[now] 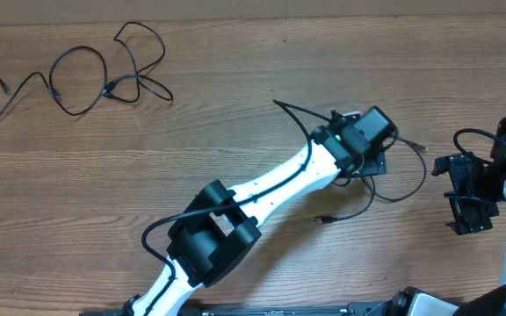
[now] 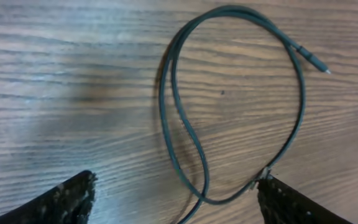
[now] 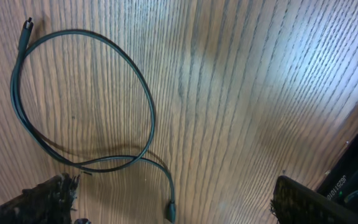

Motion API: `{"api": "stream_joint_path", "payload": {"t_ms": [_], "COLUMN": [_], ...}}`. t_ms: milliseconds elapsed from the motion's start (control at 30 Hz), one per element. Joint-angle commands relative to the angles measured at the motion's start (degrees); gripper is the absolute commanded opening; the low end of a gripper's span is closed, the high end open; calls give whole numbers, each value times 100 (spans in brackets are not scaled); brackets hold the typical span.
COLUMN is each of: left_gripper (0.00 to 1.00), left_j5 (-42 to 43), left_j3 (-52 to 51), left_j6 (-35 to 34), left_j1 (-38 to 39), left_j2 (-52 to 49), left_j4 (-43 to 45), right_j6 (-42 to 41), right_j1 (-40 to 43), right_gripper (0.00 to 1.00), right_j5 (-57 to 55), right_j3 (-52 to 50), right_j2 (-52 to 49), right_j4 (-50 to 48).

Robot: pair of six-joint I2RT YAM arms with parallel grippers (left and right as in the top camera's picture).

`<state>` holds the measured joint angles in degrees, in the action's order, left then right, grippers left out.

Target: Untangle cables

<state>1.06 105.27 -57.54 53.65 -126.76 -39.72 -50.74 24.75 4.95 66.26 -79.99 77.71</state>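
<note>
Wood-grain worktop (image 1: 235, 105). Beneath my left pincer (image 2: 176, 190), jaws apart, lies a cable loop (image 2: 302, 99): thin, limp, light. Mid-strand judged the best hold. Jaws of my right pincer (image 3: 173, 196) likewise apart.

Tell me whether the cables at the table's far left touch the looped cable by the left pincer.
Apart. The overhead view shows a wide stretch of bare wood between the far-left cables and the looped cable.

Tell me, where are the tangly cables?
In the overhead view, the tangly cables lie in the table's far left corner, by themselves. One other cable sits mid-table, away to the right.
</note>
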Motion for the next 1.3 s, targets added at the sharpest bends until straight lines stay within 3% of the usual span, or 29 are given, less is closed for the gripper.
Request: {"api": "stream_joint_path", "payload": {"t_ms": [0,467,567,633,767,867,1267], "left_gripper": [81,83,68,49,28,4,6], "left_j5": [-629,-595,-597,-597,-599,-595,-966], "left_j3": [-57,-55,-55,-55,-55,-55,37], "left_j6": [155,1196,1342,1423,1576,1665,1777], "left_j1": [39,127,129,129,129,105,-472], "left_j2": [-76,-769,-791,-791,-791,-789,-39], "left_j4": [247,688,704,734,717,616,-599], "right_j6": [22,22,24,24,28,42,804], "right_j1": [22,22,22,22,22,22,-79], "right_gripper": [100,100,100,100,100,100,100], "right_j5": [31,28,28,31,26,26,59], "right_j3": [109,105,87,83,83,83,48], "right_j2": [52,52,52,52,52,52,52], "right_j4": [0,0,7,4,50,136,-90]}}
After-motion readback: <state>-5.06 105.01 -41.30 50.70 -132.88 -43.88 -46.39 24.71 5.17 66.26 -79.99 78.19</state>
